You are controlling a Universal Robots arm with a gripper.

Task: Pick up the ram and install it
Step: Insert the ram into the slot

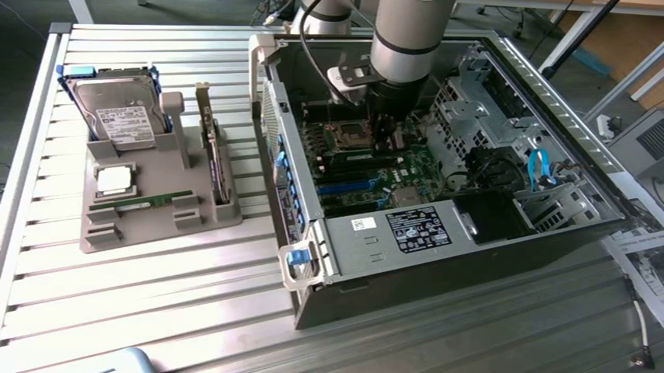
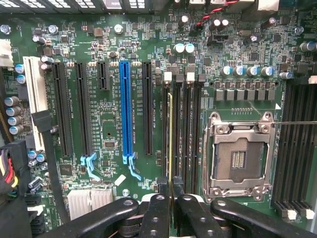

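Note:
The ram appears edge-on as a thin yellowish-green strip, and my gripper is shut on its near end. It hangs directly over the row of black memory slots between the expansion slots and the empty processor socket; I cannot tell whether it touches a slot. In the exterior view my gripper reaches down into the open computer case, over the motherboard.
A grey holder on the slatted table carries a hard drive, a square silver chip, an upright card and a green stick. A blue expansion slot and further memory slots flank the work area. Drive cages and cables crowd the case's right.

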